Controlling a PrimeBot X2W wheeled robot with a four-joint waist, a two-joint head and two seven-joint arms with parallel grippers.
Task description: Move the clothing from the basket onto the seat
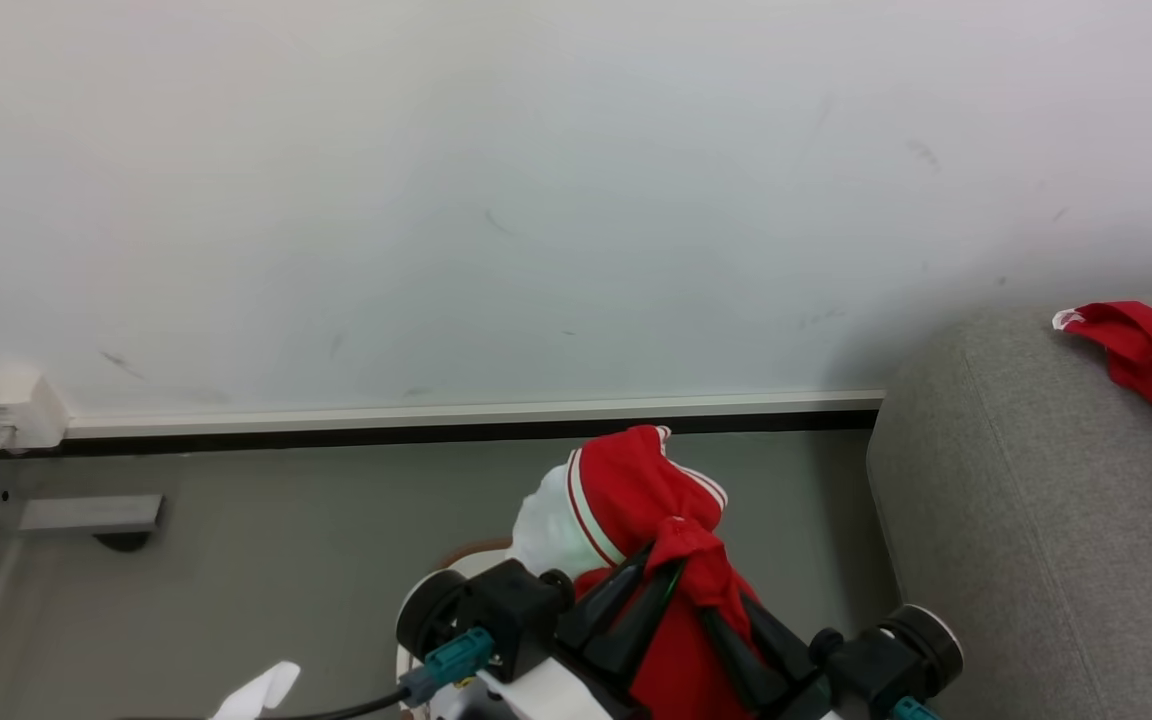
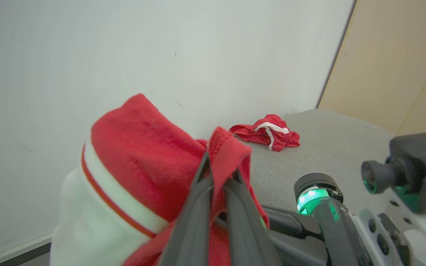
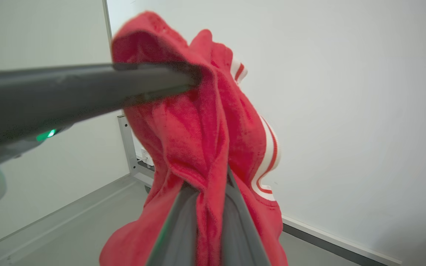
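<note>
Clothing (image 1: 651, 500): one red garment with white striped trim, bunched up and hanging in the air just left of the seat (image 1: 1016, 520), not touching it. A second red garment (image 1: 1151, 360) already lies on the seat, toward its far side by the wall.

Left gripper (image 2: 218, 173): I see its fingers clamped on a fold of red fabric near the top of the bundle. Right gripper (image 3: 209, 184): its fingers are pinched together on a lower fold of the same garment, close beside the left one.

Handling, my judgement: soft, limp and light. It drapes from both pinch points with no stiffness of its own. The napped weave should resist sliding out of a firm pinch. The slack below the fingers could drag or catch on the seat's rounded edge. The best hold is a doubled fold or the thick striped trim, with the two grips spread apart so the cloth hangs flatter.

Basket (image 1: 471, 550): I take a brown curved sliver under the bundle, left of the seat, for its rim. Too little shows to be sure.

Next move needs carrying the garment rightward over the seat.
</note>
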